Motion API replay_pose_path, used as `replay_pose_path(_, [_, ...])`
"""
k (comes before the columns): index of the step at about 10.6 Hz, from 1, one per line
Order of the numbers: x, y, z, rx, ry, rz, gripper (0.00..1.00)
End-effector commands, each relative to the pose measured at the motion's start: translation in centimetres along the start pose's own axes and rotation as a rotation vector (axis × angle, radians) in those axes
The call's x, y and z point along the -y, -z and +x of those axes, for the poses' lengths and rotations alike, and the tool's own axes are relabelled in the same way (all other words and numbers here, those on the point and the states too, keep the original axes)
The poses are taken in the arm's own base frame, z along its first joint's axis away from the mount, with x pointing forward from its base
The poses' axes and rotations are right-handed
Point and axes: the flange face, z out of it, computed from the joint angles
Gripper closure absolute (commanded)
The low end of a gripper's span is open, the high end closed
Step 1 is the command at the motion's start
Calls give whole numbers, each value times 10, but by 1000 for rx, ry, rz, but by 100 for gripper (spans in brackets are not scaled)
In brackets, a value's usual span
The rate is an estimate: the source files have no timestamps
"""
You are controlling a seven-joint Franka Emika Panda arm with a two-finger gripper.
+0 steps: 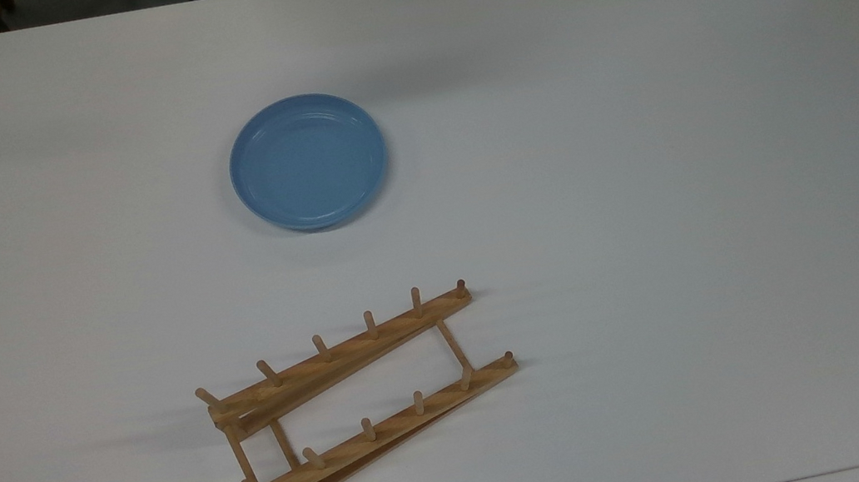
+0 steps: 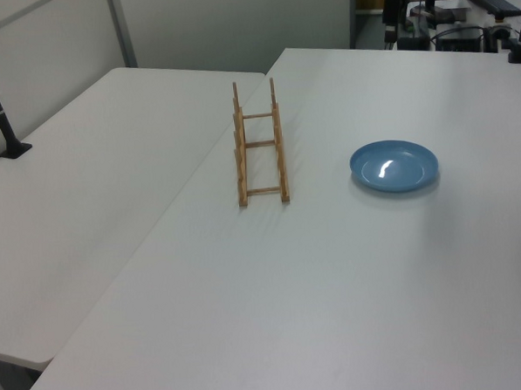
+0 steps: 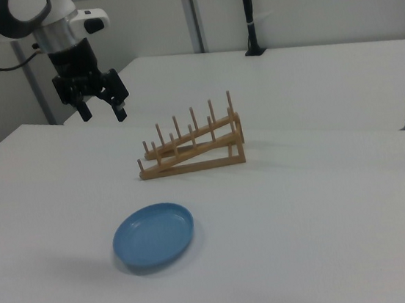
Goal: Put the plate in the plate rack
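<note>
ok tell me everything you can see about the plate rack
The plate rack looks like light-brown wood: two long parallel rails, each with a row of short upright pegs, joined by thin crossbars. The right view shows it wedge-shaped, one end raised higher than the other. Its slots are empty. It stands on the white table, skewed in the top view, apart from the blue plate. Nothing but the table touches it.

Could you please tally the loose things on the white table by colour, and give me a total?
Light blue: 1, the plate
Light-brown wood: 1, the plate rack
Total: 2, lying apart on the table, with the tool open in the air above it.
</note>
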Motion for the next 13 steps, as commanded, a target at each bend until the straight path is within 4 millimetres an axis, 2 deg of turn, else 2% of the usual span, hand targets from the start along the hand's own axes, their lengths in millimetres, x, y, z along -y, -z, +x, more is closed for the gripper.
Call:
replay_pose_path(1, [1, 0, -2, -4, 5, -6, 0])
replay_pose_path(8, [1, 0, -2, -1, 5, -6, 0])
replay_pose_path(12, [-8, -5, -4, 11, 16, -6, 0])
replay_pose_path(13, [-12, -9, -4, 18, 67, -8, 0])
